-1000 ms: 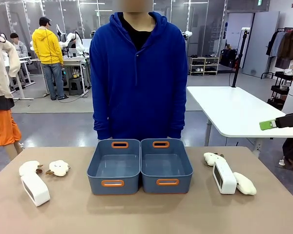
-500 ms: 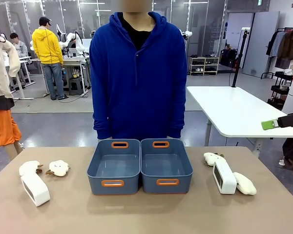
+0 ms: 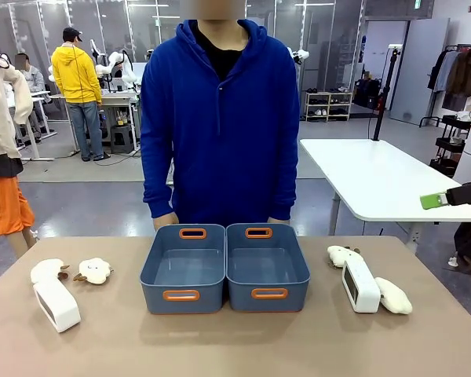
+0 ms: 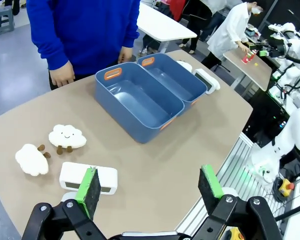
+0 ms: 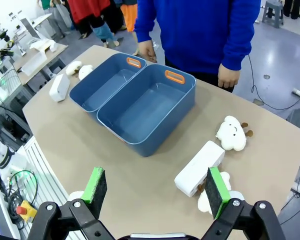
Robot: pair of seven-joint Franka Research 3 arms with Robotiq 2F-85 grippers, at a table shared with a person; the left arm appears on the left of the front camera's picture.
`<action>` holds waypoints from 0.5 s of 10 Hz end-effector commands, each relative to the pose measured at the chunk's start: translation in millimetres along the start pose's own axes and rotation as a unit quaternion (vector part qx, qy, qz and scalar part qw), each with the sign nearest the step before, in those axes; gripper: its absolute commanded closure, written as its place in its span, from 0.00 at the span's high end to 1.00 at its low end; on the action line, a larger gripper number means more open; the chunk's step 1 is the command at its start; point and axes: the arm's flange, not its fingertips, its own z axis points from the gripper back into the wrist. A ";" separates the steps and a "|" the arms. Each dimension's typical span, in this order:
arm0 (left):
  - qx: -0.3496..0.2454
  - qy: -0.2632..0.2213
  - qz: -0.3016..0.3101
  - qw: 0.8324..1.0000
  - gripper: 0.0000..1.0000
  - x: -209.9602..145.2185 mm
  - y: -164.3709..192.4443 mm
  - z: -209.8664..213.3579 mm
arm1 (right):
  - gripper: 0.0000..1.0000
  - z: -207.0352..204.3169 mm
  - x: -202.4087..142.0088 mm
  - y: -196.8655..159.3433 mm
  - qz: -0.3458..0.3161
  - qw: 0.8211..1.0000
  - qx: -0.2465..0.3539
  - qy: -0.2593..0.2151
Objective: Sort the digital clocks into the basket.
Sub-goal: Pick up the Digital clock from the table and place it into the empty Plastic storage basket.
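Two white digital clocks lie on the tan table: one at the left point(image 3: 55, 304) and one at the right point(image 3: 359, 284). Two identical blue-grey baskets stand side by side mid-table, the left point(image 3: 151, 263) and the right point(image 3: 303, 267), both empty. My left gripper point(image 4: 149, 184) hovers open high above the table, and the left clock point(image 4: 87, 177) lies beneath its left finger. My right gripper point(image 5: 155, 186) also hovers open, with the right clock point(image 5: 199, 167) below near its right finger. One of its green pads point(image 3: 433, 201) shows at the far right edge of the front view.
White cloud plush toys flank each clock: two at the left point(image 3: 47, 270) point(image 3: 95, 270) and two at the right point(image 3: 343, 254) point(image 3: 394, 295). A person in a blue hoodie point(image 3: 220, 126) stands at the far edge behind the baskets, hands point(image 4: 63, 75) at the table rim.
The person has shifted slightly, and a hand now shows behind the left basket. The right gripper's green pad has hardly moved. Nothing on the table has moved.
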 end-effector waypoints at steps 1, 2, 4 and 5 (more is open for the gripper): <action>-0.009 -0.003 -0.009 1.000 1.00 1.9 1.5 1.2 | 1.00 -1.9 0.0 -2.3 0.010 1.000 0.004 -0.004; -0.009 -0.003 -0.009 1.000 1.00 1.9 1.5 1.2 | 1.00 -1.9 0.0 -2.3 0.010 1.000 0.004 -0.004; -0.009 -0.003 -0.009 1.000 1.00 1.9 1.5 1.2 | 1.00 -1.9 0.0 -2.3 0.010 1.000 0.004 -0.004; -0.009 -0.003 -0.009 1.000 1.00 1.9 1.5 1.2 | 1.00 -1.9 0.0 -2.3 0.010 1.000 0.004 -0.004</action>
